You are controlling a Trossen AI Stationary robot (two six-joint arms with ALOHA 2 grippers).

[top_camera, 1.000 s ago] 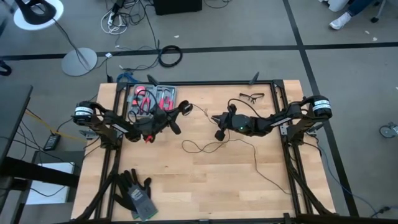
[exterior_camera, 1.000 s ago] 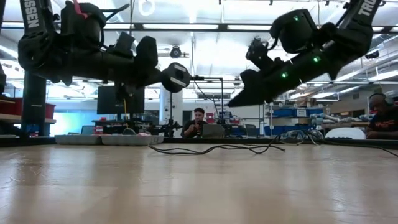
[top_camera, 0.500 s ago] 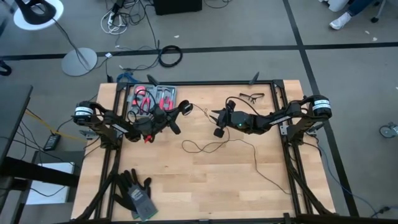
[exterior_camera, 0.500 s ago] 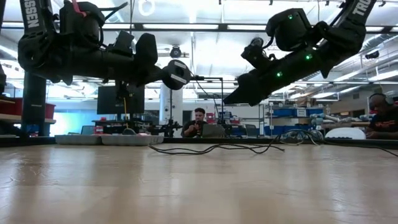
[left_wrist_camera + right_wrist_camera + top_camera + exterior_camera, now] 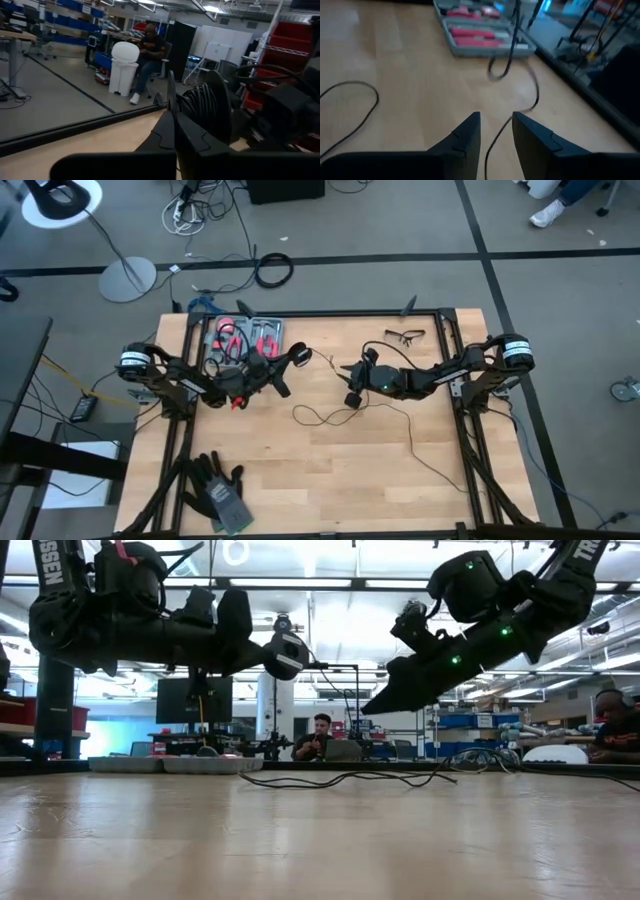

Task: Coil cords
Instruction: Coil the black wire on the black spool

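My right gripper [image 5: 495,131], pinched a second ago, now hangs with fingers apart over the cord [image 5: 325,416] trailing loose across the table [image 5: 300,480], while my left gripper [image 5: 288,370] stays clamped on the puck [image 5: 298,356] beyond.

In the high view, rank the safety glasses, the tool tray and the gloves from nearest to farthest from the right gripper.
From the right gripper, open and raised over the table's middle:
1. Safety glasses, at the far edge on the right arm's side.
2. Tool tray, at the far edge near the left arm.
3. Gloves, at the near corner on the left arm's side.
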